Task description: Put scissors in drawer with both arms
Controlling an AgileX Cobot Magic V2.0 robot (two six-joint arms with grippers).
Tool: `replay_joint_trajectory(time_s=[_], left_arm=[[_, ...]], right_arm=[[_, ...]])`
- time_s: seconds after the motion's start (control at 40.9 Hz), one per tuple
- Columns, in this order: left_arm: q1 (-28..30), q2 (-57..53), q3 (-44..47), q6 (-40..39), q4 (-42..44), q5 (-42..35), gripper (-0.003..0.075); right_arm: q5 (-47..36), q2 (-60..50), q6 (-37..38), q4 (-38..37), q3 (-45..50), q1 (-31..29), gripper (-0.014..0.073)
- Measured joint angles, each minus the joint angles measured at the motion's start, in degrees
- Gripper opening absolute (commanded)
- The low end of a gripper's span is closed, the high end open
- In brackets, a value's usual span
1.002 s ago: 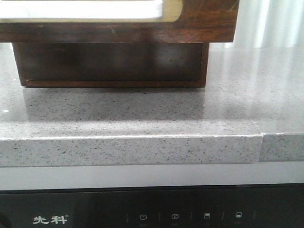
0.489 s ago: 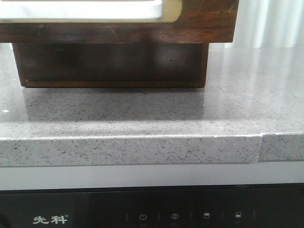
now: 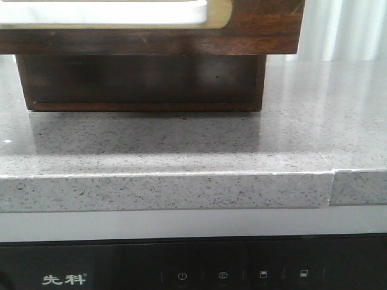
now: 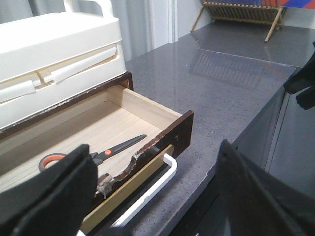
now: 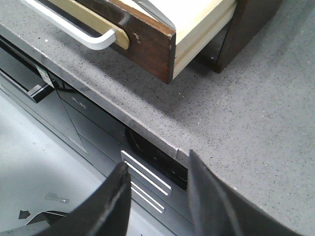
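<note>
Small orange-looped scissors (image 4: 93,153) lie inside the open dark wooden drawer (image 4: 165,142); left gripper (image 4: 147,196) and right gripper (image 5: 157,201) are both released and empty; next: push the drawer closed

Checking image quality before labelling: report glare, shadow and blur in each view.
Front view: the drawer front's white panel is blown out, and its shadow darkens the countertop. Left wrist view: the left gripper is dark and blurred; the scissors are sharp. Right wrist view: the right gripper is blurred, the counter evenly lit.
</note>
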Motion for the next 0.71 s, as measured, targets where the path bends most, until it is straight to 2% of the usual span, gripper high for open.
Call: replay_joint_trajectory(time_s=[0.098,0.147,0.269,0.318,0.391,0.513,0.709], left_arm=[[0.00,0.00,0.00,0.00,-0.37,0.00,0.0484],[0.00,0.00,0.00,0.00,-1.06,0.00,0.0452],[0.00,0.00,0.00,0.00,-2.16,0.00,0.0302],[0.00,0.00,0.00,0.00,-2.27,0.00,0.0220],[0.00,0.00,0.00,0.00,-2.25,0.00,0.0114],[0.00,0.00,0.00,0.00,-2.29,0.00,-0.0020],[0.00,0.00,0.00,0.00,-2.29,0.00,-0.0020]], right_arm=[[-0.14,0.00,0.00,-0.30,0.00,0.00,0.0230],[-0.35,0.00,0.00,-0.41,0.00,0.00,0.0189],[-0.35,0.00,0.00,-0.53,0.00,0.00,0.0083],[-0.35,0.00,0.00,-0.53,0.00,0.00,0.0048],[-0.35,0.00,0.00,-0.53,0.00,0.00,0.0001],[-0.38,0.00,0.00,-0.53,0.00,0.00,-0.0050],[-1.32,0.00,0.00,-0.53,0.00,0.00,-0.0060]])
